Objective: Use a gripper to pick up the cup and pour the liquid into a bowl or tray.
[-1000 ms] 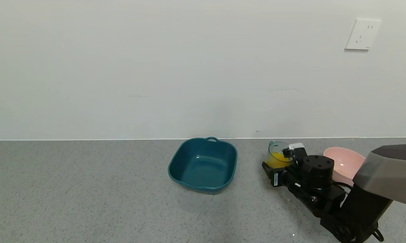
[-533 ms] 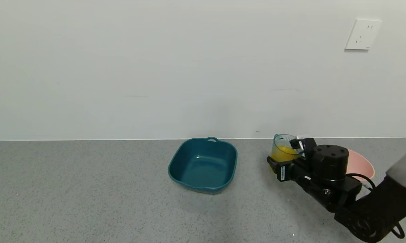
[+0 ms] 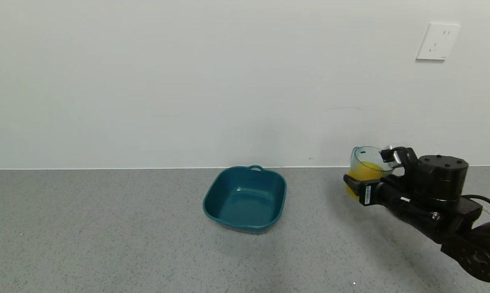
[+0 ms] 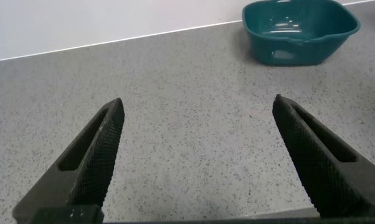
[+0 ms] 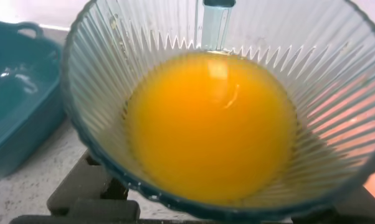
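Note:
My right gripper [image 3: 369, 171] is shut on the cup [image 3: 365, 159], a translucent blue-grey ribbed tumbler, and holds it upright above the counter at the far right. Orange-yellow liquid [image 3: 363, 173] fills its lower part. The right wrist view looks down into the cup [image 5: 100, 112], where the liquid [image 5: 212, 124] lies level. The pink bowl is hidden behind my right arm in the head view. My left gripper [image 4: 197, 124] is open and empty over bare counter; it is outside the head view.
A dark teal square tray [image 3: 212, 191] with a handle stands empty at the middle back of the grey counter, left of the cup. It also shows in the left wrist view [image 4: 312, 46] and the right wrist view [image 5: 19, 106]. A wall socket [image 3: 437, 41] is high on the right.
My right gripper has lifted the cup off the counter and carried it up and to the right. The pink bowl, visible before, is now covered by the arm.

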